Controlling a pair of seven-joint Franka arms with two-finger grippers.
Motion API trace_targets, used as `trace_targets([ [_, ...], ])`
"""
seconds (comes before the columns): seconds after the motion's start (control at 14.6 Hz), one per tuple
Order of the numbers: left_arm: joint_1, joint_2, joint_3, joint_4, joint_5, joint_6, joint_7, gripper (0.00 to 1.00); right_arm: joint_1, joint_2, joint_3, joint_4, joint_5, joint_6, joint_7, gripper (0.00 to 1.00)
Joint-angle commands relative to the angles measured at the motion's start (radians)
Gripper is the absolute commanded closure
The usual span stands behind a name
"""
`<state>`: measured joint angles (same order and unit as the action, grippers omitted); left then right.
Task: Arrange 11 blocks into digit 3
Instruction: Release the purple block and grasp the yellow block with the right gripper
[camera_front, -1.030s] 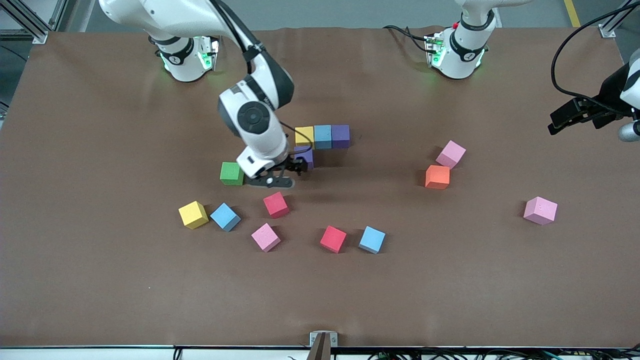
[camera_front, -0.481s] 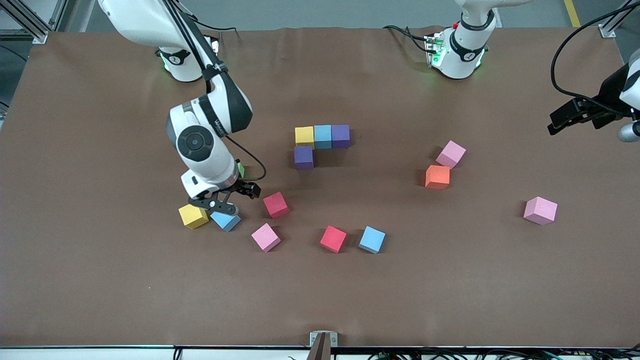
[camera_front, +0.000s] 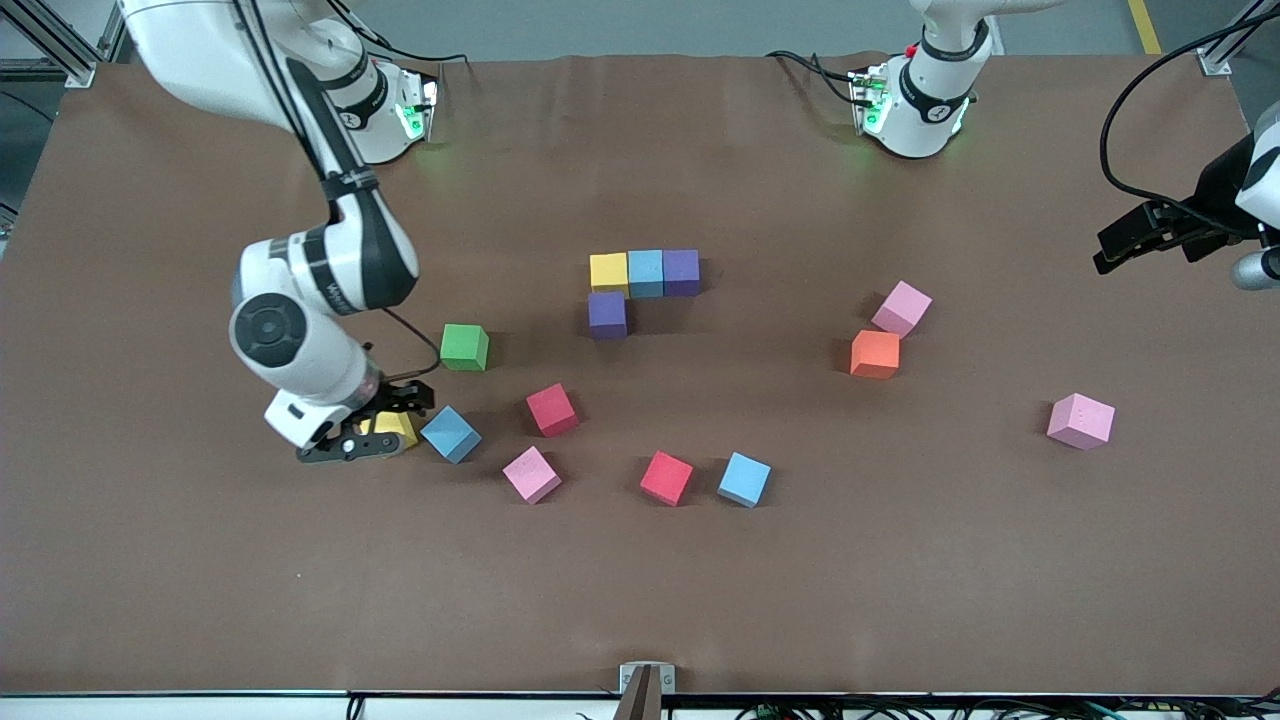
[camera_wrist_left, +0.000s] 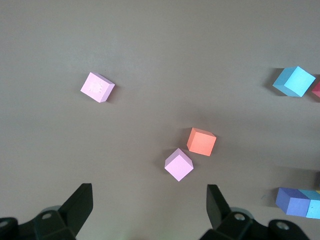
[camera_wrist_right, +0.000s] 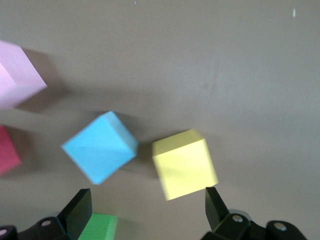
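A yellow (camera_front: 608, 271), a blue (camera_front: 645, 272) and a purple block (camera_front: 681, 271) touch in a row at mid-table. A second purple block (camera_front: 607, 314) touches the yellow one on its camera side. My right gripper (camera_front: 352, 440) hangs open just above a loose yellow block (camera_front: 394, 426) (camera_wrist_right: 185, 164), which shows partly past one fingertip (camera_wrist_right: 216, 202). A blue block (camera_front: 450, 433) (camera_wrist_right: 100, 146) lies beside it. Loose red (camera_front: 552, 409), pink (camera_front: 531, 474), red (camera_front: 666, 477) and blue (camera_front: 744, 479) blocks lie nearer the camera. My left gripper (camera_front: 1130, 238) (camera_wrist_left: 149, 202) waits open, high over its end of the table.
A green cube (camera_front: 464, 347) (camera_wrist_right: 97, 226) stands between the row and the right gripper. An orange block (camera_front: 875, 353) (camera_wrist_left: 202, 141) and a pink block (camera_front: 901, 307) (camera_wrist_left: 179, 164) sit together toward the left arm's end, with another pink one (camera_front: 1080, 420) (camera_wrist_left: 97, 87) farther out.
My right gripper has swung away from the purple block by the row, toward its own end of the table, and is now over the loose yellow block. No block has moved.
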<state>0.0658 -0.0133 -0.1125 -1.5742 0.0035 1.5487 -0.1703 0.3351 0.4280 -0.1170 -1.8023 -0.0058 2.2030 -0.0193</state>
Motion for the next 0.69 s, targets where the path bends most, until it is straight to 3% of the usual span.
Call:
trace_targets([
  [0.0, 0.0, 0.009, -0.003, 0.0, 0.012, 0.025, 0.011, 0.0, -0.044, 0.024, 0.02, -0.025, -0.01, 0.076, -0.158, 0.0],
  [0.62, -0.032, 0.145, -0.041, 0.011, 0.004, 0.171, -0.005, 0.0, -0.059, 0.101, 0.022, -0.138, -0.01, 0.302, -0.183, 0.0],
])
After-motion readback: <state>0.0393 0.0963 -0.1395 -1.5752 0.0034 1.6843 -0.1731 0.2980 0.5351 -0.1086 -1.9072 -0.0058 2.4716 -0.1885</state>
